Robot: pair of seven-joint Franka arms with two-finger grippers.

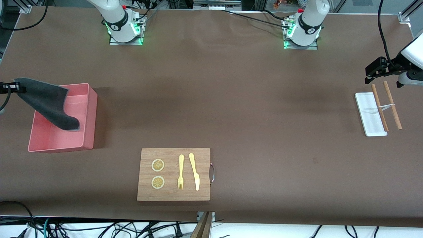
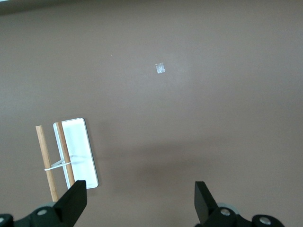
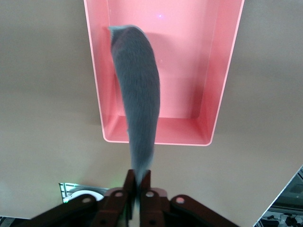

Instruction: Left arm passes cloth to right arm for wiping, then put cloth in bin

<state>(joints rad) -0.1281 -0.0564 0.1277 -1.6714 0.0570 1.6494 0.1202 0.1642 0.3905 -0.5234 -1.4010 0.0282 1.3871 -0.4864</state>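
Cloth (image 1: 49,102), grey face showing, hung as a long drape from the right gripper (image 3: 138,185), its long axis running down and away from the fingers toward the floor of the bin (image 1: 86,138), its free corner low inside the bin; one edge was pinched between the closed fingers, the rest trailing clear of them. Bin stood at the right arm's end of the table (image 1: 264,99), farther from the front camera than the board (image 1: 145,195). Left gripper (image 2: 138,198) waited with fingers wide and empty over bare table at the left arm's end, near the white tray (image 1: 363,109) and two sticks (image 1: 393,107).
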